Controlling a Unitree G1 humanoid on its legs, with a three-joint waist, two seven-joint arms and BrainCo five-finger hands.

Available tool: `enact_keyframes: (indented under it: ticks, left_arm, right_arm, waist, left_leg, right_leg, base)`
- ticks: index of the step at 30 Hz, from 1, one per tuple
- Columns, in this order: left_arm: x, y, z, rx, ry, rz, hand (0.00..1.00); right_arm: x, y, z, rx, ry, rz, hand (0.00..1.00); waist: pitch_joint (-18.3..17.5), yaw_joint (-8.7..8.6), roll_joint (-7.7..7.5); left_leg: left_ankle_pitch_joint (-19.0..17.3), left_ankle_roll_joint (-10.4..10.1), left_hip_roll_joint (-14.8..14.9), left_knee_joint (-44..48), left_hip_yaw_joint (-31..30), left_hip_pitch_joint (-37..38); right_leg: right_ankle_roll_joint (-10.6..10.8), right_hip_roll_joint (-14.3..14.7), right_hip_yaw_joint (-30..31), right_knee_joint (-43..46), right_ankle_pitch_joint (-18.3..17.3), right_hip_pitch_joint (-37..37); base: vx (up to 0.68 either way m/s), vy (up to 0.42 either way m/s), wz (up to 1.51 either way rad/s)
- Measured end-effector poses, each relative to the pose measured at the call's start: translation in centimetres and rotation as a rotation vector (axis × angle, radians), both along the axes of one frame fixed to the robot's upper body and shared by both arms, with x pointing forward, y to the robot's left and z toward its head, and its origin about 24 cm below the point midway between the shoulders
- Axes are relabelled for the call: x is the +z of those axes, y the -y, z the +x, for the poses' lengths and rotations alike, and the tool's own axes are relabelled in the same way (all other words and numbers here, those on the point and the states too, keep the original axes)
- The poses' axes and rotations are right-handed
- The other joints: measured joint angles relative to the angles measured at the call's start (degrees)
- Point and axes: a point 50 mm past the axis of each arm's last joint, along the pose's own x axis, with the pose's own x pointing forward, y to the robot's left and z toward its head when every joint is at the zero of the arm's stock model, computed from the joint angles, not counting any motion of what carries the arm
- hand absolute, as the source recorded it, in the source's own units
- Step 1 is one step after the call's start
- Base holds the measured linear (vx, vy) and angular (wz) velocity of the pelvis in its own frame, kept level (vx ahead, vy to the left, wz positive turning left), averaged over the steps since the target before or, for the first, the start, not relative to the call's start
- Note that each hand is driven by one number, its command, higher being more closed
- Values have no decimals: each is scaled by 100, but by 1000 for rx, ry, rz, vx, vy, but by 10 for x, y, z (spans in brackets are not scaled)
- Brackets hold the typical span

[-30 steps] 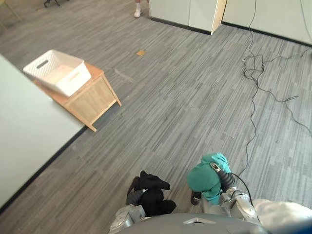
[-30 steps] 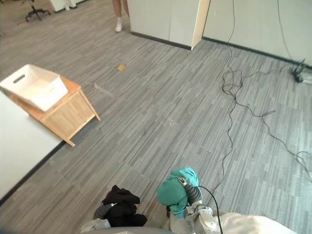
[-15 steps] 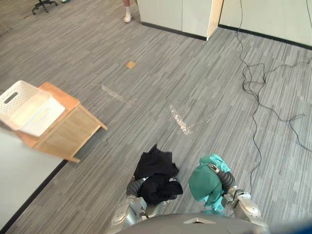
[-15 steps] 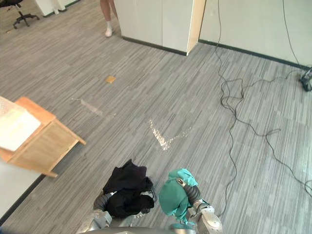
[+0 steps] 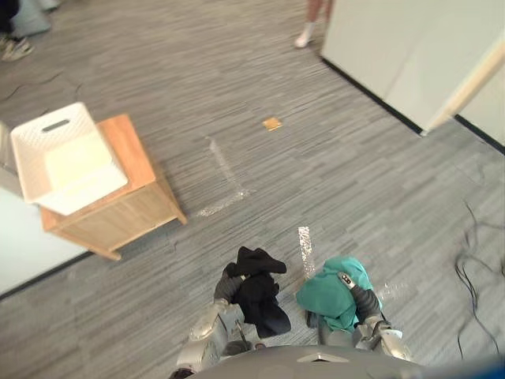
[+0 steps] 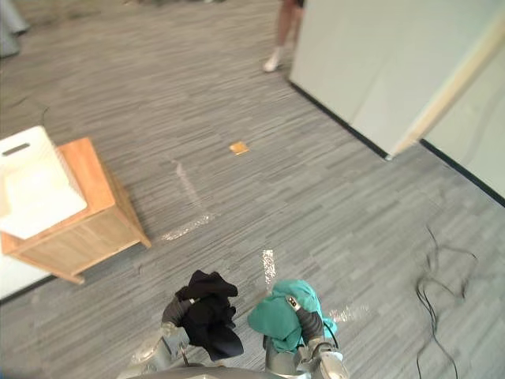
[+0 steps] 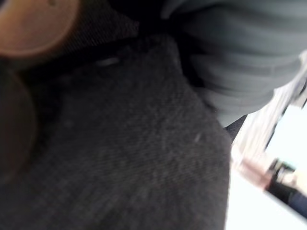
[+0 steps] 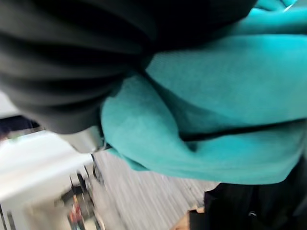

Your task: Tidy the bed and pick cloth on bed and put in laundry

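A black cloth (image 5: 256,292) is bunched over my left hand (image 5: 227,287) low in the left eye view and hangs down from it. In the left wrist view the black cloth (image 7: 120,158) lies right against the hand's cover. A teal cloth (image 5: 331,288) wraps my right hand (image 5: 360,300), just right of the black one; in the right wrist view the teal cloth (image 8: 216,120) bulges past the dark cover. The white laundry basket (image 5: 67,158) stands on a low wooden table (image 5: 138,197) to the far left, well apart from both hands.
The white wall shows at the left, beside the table. A white cabinet (image 5: 410,55) stands at the back right, with a person's foot (image 5: 306,35) near it. A small orange scrap (image 5: 272,123) lies on the grey floor, and cables (image 5: 477,260) at the right.
The camera has swung, so the whole scene has shifted: basket and table now sit higher at the left and the cabinet at the right. Both cloths stay on the hands.
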Motion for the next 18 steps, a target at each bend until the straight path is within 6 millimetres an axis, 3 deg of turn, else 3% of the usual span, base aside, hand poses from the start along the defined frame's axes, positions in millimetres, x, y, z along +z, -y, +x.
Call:
enact_keyframes:
  ticks: [1,2,3,4,5,6,7,8,9,12,14,15,16,18]
  left_arm:
    - [-3,1,-5,1,-22,-1,100]
    - [-6,3,-13,9,-51,-12,100]
    - [-8,6,-17,15,-62,-23,100]
    - [-10,11,-23,20,-77,-44,100]
    - [-11,14,-25,38,-83,-62,100]
    - [-12,15,-28,52,-91,-71,100]
    - [-13,14,-31,82,-98,-83,100]
    - [-12,13,-29,104,-88,-87,100]
    - [-11,9,-28,123,-82,-86,100]
    - [-2,5,-23,167,-22,-108,100]
    - [0,6,-23,179,-16,-121,100]
    - [1,8,-22,180,-12,-126,100]
    - [1,11,-21,182,-9,-135,100]
    - [2,23,-20,181,-12,-169,100]
  right_arm:
    - [0,3,-1,-9,-5,-5,100]
    - [2,5,5,-22,9,-8,100]
    - [4,8,11,-30,21,-12,100]
    - [7,13,17,-44,29,-21,100]
    - [9,15,22,-45,31,-32,100]
    - [9,15,23,-43,29,-32,100]
    - [8,16,23,-37,23,-33,100]
    - [8,16,23,-33,18,-31,100]
    - [8,14,24,-21,18,-21,100]
    - [8,16,23,13,26,-34,100]
    - [8,16,22,34,27,-47,100]
    - [8,17,21,41,21,-56,100]
    - [7,18,19,40,17,-60,100]
    - [12,24,16,13,30,-76,100]
  waist:
    - [-7,-12,88]
    - [-73,37,249]
    - [-106,62,379]
    - [-84,80,605]
    - [-37,90,732]
    - [-10,134,746]
    - [23,192,833]
    - [61,231,858]
    - [94,306,793]
    - [124,352,726]
    - [135,437,698]
    - [114,451,665]
    - [77,435,608]
    - [47,372,586]
  left_leg:
    - [-125,-45,119,112,-53,109]
    - [-151,-81,307,677,0,50]
    - [-89,-128,425,1144,53,-116]
    - [285,-465,664,2165,266,-457]
    - [1064,-992,892,3236,454,-852]
    - [1629,-1166,1024,3780,549,-1063]
    - [1800,-1137,1458,4960,826,-1549]
    - [1610,-914,1718,5649,1062,-1889]
    - [1345,-779,1796,5951,1283,-2232]
    - [966,-785,1519,4869,1837,-2817]
    - [896,-788,1251,3273,2652,-2914]
    - [918,-763,1100,2452,3368,-2832]
    - [984,-674,925,1798,3980,-2751]
    - [1253,-225,544,589,5085,-2483]
  right_leg:
    - [-58,86,-2,223,299,20]
    - [-359,228,-5,521,549,97]
    - [-564,338,-76,582,452,184]
    - [-805,487,-301,575,273,487]
    - [-942,601,-439,563,24,850]
    - [-980,650,-494,516,-111,1044]
    - [-1031,828,-566,367,-328,1482]
    - [-1062,915,-651,218,-453,1842]
    - [-1022,913,-758,2,-601,2278]
    - [-991,885,-1037,-500,-817,2951]
    - [-966,879,-1349,-794,-857,3283]
    - [-887,881,-1636,-922,-927,3495]
    - [-786,871,-1963,-1038,-989,3668]
    - [-415,945,-2567,-992,-1220,3967]
  base:
    - [707,-639,49]
    - [486,-411,22]
    - [565,-503,17]
    - [531,-496,24]
    - [533,-480,27]
    - [535,-441,40]
    - [425,-339,36]
    - [575,-470,40]
    - [434,-371,34]
    - [411,-300,40]
    - [381,-143,51]
    - [338,-90,93]
    - [446,-123,129]
    - [474,-127,153]
